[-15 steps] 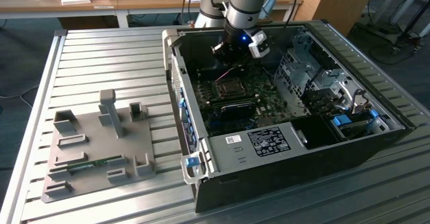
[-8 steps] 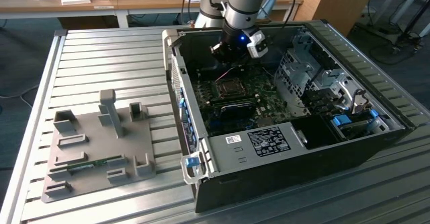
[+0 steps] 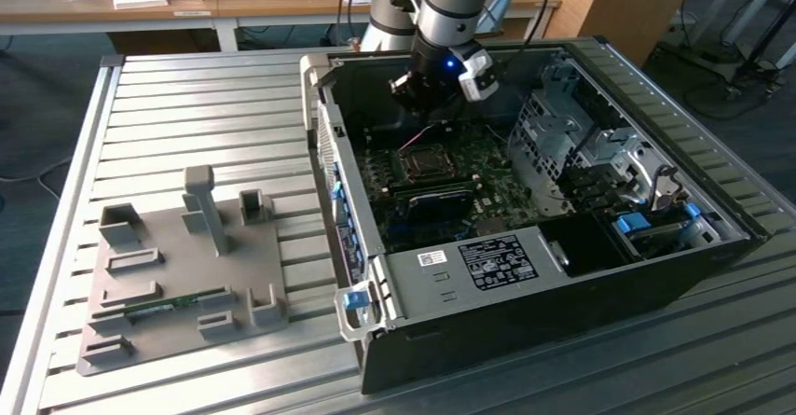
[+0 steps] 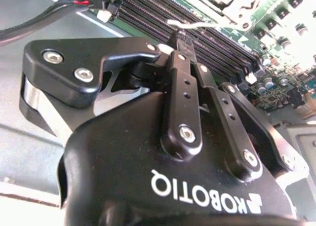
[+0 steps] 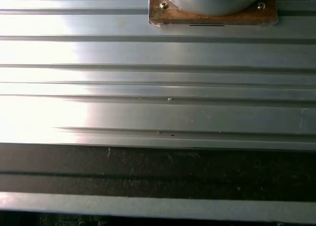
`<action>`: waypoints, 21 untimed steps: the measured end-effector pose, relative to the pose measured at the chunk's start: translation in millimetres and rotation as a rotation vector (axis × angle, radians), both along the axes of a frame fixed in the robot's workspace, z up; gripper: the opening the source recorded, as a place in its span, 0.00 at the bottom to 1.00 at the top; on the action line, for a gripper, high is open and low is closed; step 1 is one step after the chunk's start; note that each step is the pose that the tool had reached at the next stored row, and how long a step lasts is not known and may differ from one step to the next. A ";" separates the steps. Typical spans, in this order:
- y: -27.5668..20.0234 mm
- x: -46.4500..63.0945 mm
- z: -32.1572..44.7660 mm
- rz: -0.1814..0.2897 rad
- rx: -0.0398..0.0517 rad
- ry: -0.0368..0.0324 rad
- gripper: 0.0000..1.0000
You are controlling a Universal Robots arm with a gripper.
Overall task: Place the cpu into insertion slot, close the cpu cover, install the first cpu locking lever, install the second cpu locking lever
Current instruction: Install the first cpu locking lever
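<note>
In the exterior view my gripper (image 3: 430, 96) hangs inside the open computer case (image 3: 523, 294), over the far edge of the motherboard and just behind the cpu socket (image 3: 423, 161). The cpu cover (image 3: 420, 150) shows as a silvery frame lying flat around the socket's dark centre. The cpu itself is hidden. In the second wrist view the black fingers (image 4: 182, 73) are drawn together, so the gripper (image 4: 170, 44) is shut with nothing visible between the tips. A thin silvery locking lever (image 4: 197, 24) sticks out just past the fingertips; I cannot tell whether it touches them.
Dark memory slots (image 4: 163, 14) run beside the socket, and red and black cables (image 4: 49, 11) lie along the case floor. A metal drive cage (image 3: 584, 145) fills the case's right side. A grey fixture plate (image 3: 174, 266) sits on the slatted table (image 5: 158, 112).
</note>
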State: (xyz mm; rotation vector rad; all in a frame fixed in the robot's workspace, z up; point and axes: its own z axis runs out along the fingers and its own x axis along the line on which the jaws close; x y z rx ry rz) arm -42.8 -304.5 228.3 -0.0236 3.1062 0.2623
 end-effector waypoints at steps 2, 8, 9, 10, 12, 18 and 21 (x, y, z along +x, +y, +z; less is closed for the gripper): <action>-0.1 0.0 1.2 0.000 0.0000 0.0000 0.11; -3.5 -1.0 1.6 0.000 -0.0001 -0.0030 0.11; -4.1 -1.4 1.5 0.000 0.0000 -0.0043 0.11; -4.4 -1.9 1.5 0.000 0.0000 -0.0055 0.11; -4.8 -3.0 1.6 0.000 -0.0001 -0.0081 0.11; -8.4 -4.1 1.6 0.000 0.0000 -0.0118 0.11; -9.9 -4.4 1.6 0.000 0.0000 -0.0131 0.11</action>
